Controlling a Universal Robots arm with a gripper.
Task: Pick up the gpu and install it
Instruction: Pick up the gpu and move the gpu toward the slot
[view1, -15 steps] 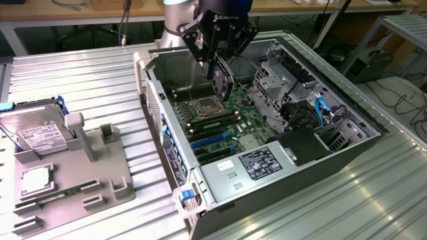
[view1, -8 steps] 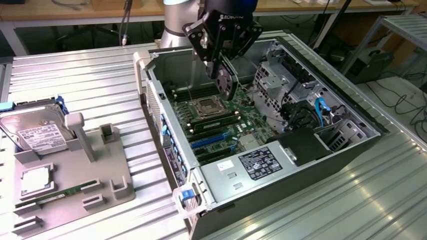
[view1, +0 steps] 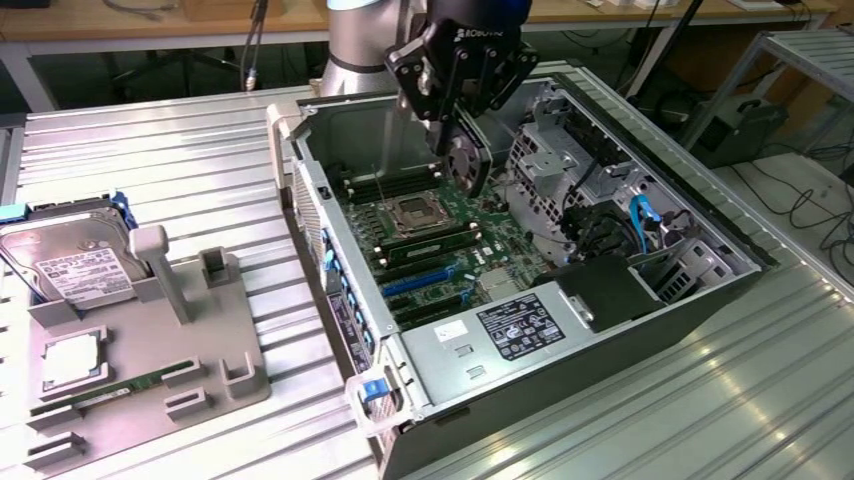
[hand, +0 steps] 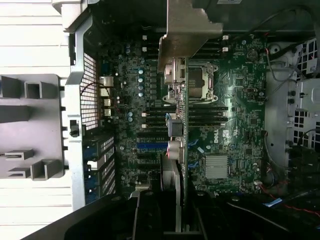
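My gripper (view1: 451, 128) hangs over the open computer case (view1: 310, 190) and is shut on the gpu (view1: 470, 165). The card hangs on edge below the fingers, its round black fan facing the exterior view's left, above the motherboard (view1: 461, 245) and apart from it. In the wrist view the gpu (hand: 183, 115) appears edge-on, with its silver end bracket (hand: 187, 27) at the far end and the fan (hand: 169, 172) close to my gripper (hand: 178, 220). Blue expansion slots (hand: 150, 147) lie on the board beside and below the card.
A grey fixture (view1: 200, 350) at the exterior view's left holds a silver hard drive (view1: 74, 265), a processor (view1: 67, 362) and a green memory stick (view1: 123, 390). Inside the case are the processor socket (view1: 414, 212), a power supply (view1: 523, 325) and drive cages with cables (view1: 627, 225).
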